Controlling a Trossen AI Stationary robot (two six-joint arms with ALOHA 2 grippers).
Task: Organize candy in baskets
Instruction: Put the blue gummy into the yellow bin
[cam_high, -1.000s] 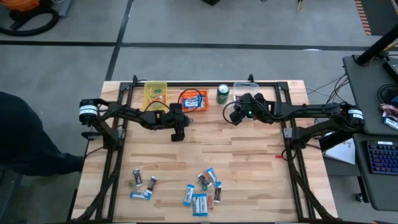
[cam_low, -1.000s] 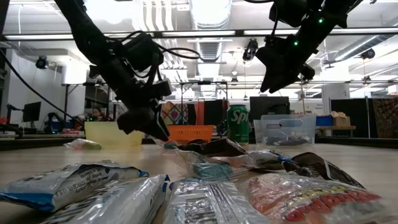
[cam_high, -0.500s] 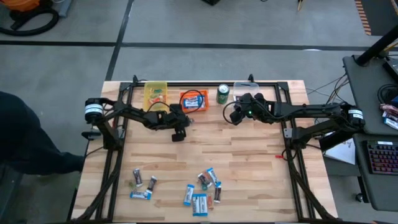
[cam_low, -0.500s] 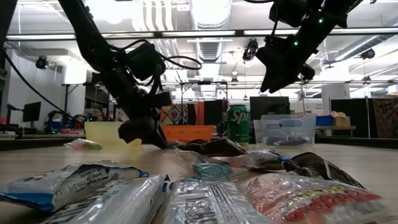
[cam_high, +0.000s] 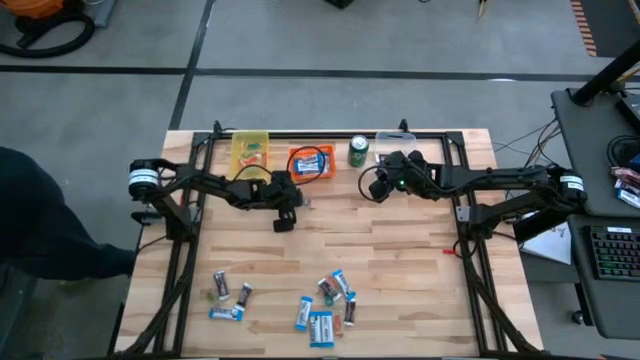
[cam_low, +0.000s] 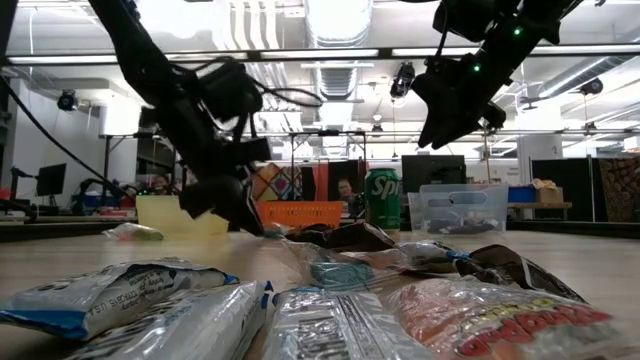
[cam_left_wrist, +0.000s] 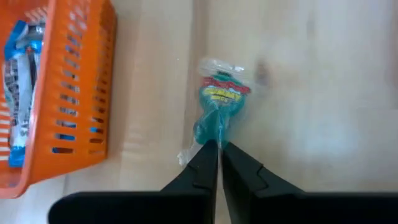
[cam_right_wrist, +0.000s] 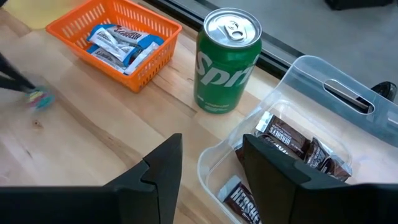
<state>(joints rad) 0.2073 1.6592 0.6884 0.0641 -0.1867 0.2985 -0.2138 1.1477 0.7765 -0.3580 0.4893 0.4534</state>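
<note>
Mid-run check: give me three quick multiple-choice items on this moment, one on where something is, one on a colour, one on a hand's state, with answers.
1. Where does the green soda can stand?
A. between the orange basket and the clear basket
B. inside the yellow basket
C. among the loose candy at the near edge

2. What colour is the small sweet at the left hand?
A. red
B. teal green
C. brown

3. How is the left hand?
A. wide open over the can
B. shut on the sweet's wrapper end
C. resting in the clear basket

Answers:
1 A, the right wrist view shows the can between those two baskets.
2 B, the left wrist view shows a teal wrapper.
3 B, its fingers meet on the wrapper's twisted tail.
</note>
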